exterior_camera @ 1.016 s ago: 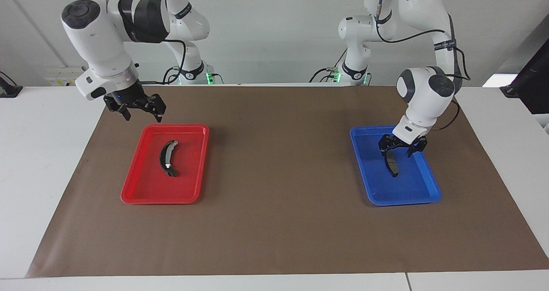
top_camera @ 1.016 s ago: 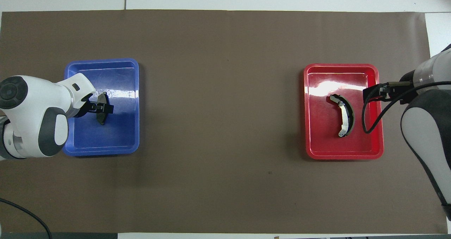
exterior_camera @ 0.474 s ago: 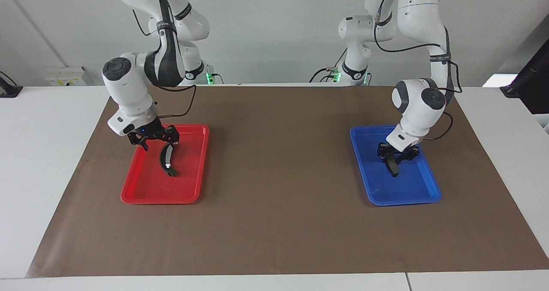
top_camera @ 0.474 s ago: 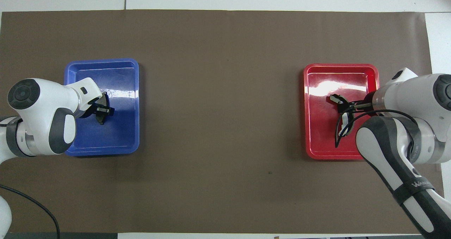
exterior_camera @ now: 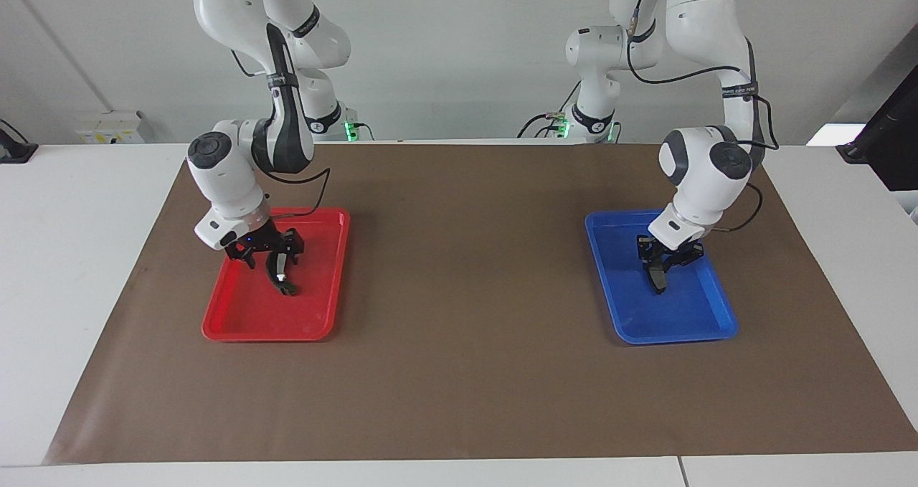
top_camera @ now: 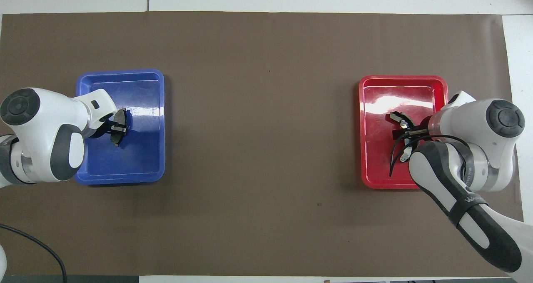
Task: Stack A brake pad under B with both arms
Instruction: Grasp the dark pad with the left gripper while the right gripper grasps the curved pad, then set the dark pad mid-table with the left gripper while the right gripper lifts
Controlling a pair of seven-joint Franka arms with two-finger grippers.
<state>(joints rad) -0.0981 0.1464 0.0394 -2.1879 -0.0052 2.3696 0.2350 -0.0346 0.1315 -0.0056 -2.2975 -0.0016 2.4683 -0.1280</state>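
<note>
On glossy blue tray (exterior_camera: 710, 327): small flat dark-grey pad (exterior_camera: 656, 279).

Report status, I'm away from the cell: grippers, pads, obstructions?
Left gripper shut on pad A, blue tray. Right gripper open around B, red tray. Nothing obstructing.

A brake pad (exterior_camera: 657, 277) in tray (exterior_camera: 706, 329), B (exterior_camera: 281, 279) in tray (exterior_camera: 315, 325)
</note>
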